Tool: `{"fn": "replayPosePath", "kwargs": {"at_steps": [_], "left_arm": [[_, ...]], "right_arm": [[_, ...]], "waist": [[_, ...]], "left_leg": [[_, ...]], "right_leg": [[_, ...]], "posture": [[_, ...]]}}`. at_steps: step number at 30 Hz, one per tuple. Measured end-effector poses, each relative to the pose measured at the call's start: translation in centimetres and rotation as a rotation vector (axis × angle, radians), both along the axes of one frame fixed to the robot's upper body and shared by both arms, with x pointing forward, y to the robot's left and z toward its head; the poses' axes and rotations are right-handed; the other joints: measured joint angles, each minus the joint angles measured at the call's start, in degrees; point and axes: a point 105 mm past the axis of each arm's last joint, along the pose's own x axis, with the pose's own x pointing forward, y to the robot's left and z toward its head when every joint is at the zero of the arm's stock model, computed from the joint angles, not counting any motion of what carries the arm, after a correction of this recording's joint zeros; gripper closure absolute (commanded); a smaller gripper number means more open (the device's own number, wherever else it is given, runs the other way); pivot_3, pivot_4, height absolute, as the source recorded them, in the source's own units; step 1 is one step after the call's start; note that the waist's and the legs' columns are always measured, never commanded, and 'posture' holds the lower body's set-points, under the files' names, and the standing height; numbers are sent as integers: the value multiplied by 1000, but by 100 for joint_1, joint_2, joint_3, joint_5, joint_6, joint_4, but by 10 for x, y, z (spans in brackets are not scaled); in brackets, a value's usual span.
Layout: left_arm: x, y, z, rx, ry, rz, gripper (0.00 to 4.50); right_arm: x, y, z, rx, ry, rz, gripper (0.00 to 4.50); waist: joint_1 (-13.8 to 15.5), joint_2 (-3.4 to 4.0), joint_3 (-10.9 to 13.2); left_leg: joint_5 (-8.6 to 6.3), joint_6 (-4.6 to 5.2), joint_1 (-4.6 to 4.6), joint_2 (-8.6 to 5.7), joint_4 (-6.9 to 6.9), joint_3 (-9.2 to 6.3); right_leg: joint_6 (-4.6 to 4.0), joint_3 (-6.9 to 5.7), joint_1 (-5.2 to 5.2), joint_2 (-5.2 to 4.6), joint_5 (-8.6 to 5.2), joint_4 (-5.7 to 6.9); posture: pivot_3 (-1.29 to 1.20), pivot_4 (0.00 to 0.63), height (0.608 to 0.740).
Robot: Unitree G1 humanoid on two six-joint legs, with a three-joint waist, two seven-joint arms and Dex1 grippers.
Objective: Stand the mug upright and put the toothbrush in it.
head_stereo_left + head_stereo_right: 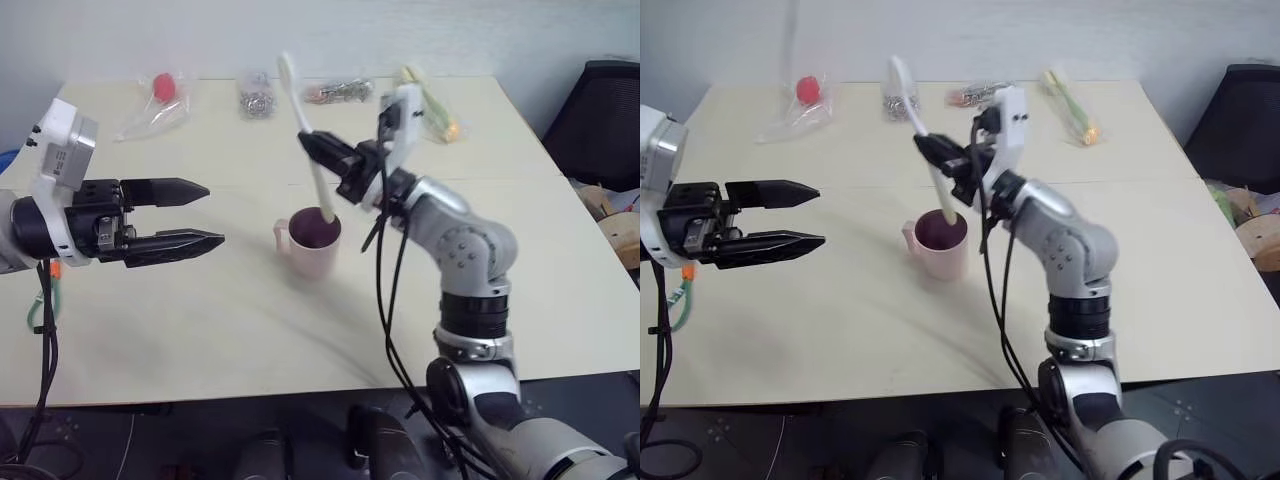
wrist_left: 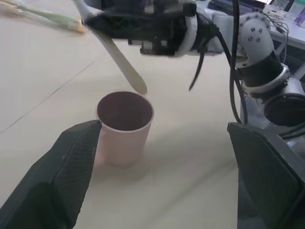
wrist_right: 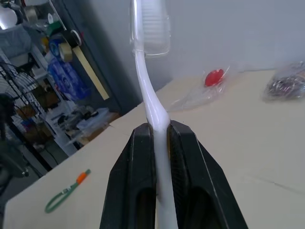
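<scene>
The pale pink mug (image 1: 312,248) stands upright mid-table, its dark mouth up and its handle toward my left. My right gripper (image 1: 318,150) is shut on the white toothbrush (image 1: 305,125) and holds it tilted above the mug. The bristle end points up and away, and the handle end (image 2: 136,83) sits at the mug's rim (image 2: 125,107). In the right wrist view the black fingers (image 3: 140,157) clamp the toothbrush shaft (image 3: 152,102). My left gripper (image 1: 214,214) hangs open, left of the mug and apart from it, with nothing between its fingers.
Several clear bags lie along the table's far edge: one with a red item (image 1: 160,95), one with metal pieces (image 1: 258,100), and one with a green-and-yellow stick (image 1: 430,105). A black chair (image 1: 600,115) stands at the right. A green cord (image 3: 64,198) lies near the left edge.
</scene>
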Motion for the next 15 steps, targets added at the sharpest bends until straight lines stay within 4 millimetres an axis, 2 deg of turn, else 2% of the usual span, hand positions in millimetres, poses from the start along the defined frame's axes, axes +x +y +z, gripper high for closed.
{"fn": "replayPosePath", "kwargs": {"at_steps": [2,6,11,15], "left_arm": [[0,-1,0,3,-5,2,0],[1,-5,2,-2,-27,7,0],[2,-10,5,-29,-42,-2,0],[3,-12,4,-32,-36,-9,0]], "right_arm": [[1,2,-9,-17,-5,-10,4412],[5,5,-12,2,-49,-31,4412],[9,8,-40,-11,-37,-56,2761],[4,0,-39,-11,-65,-60,1348]], "waist": [[-33,0,0],[-122,0,0],[-187,1,1],[-178,1,1]], "left_leg": [[0,0,1,2,-3,8],[1,-3,10,5,-10,10],[1,-4,15,7,-15,18],[1,-4,14,9,-14,15]], "right_leg": [[0,0,-5,4,0,0],[-2,-1,-3,7,-1,0],[-4,3,-6,9,-2,1],[-5,3,-6,8,-3,1]], "posture": [[0,150,740],[0,150,740],[0,150,740],[0,150,740]]}}
